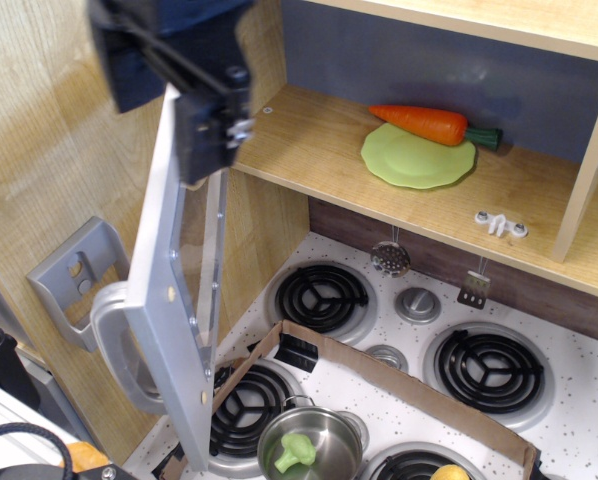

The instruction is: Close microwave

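The microwave is a light wooden compartment (309,150) with its silver-grey door (174,300) swung wide open to the left. The door's clear window and big curved handle (114,345) face me edge-on. Inside lie a green plate (417,158) and an orange carrot (424,122). My dark gripper (167,108) is at the top left, blurred, right at the door's top edge. Its jaws stand apart and hold nothing, with one finger (212,135) on the inner side of the door.
A small grey wall holder (74,275) hangs on the wooden wall left of the door. Below is a stove top with black coil burners (322,297). On it are a cardboard piece (409,385) and a steel pot (309,445) holding a green toy.
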Robot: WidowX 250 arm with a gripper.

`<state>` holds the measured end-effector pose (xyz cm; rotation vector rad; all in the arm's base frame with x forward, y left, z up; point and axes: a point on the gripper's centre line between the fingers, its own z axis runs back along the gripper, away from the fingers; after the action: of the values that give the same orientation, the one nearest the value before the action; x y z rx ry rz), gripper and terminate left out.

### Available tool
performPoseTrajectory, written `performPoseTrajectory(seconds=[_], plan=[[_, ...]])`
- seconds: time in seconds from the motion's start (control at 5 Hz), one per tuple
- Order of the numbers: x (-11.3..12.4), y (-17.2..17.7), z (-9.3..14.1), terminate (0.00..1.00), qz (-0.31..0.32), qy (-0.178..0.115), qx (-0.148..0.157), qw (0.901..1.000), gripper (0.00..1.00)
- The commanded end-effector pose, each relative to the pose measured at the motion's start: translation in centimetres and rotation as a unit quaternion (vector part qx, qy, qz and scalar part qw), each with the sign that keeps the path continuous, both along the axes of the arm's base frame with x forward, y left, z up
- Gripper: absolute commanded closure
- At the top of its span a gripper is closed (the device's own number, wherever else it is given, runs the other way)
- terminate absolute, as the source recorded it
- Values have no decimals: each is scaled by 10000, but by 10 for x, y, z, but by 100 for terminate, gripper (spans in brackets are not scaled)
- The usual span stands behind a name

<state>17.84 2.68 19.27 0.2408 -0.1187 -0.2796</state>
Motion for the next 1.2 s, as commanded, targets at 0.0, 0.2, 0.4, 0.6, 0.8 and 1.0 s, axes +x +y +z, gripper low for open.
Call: performPoseTrajectory(seconds=[0.0, 0.2, 0.4, 0.6, 0.8, 1.0], plan=[[-20, 16, -11, 0, -243, 87, 171, 9995, 0], [-28, 30, -16, 0, -379, 381, 144, 9985, 0], [-34, 37, -8, 0, -408, 441, 286, 9978, 0], [-39, 41, -11, 0, -393, 441, 283, 9979, 0], [-41, 40, -22, 0, -384, 359, 178, 9985, 0], [-35, 39, -34, 0, -388, 87, 48, 9992, 0]])
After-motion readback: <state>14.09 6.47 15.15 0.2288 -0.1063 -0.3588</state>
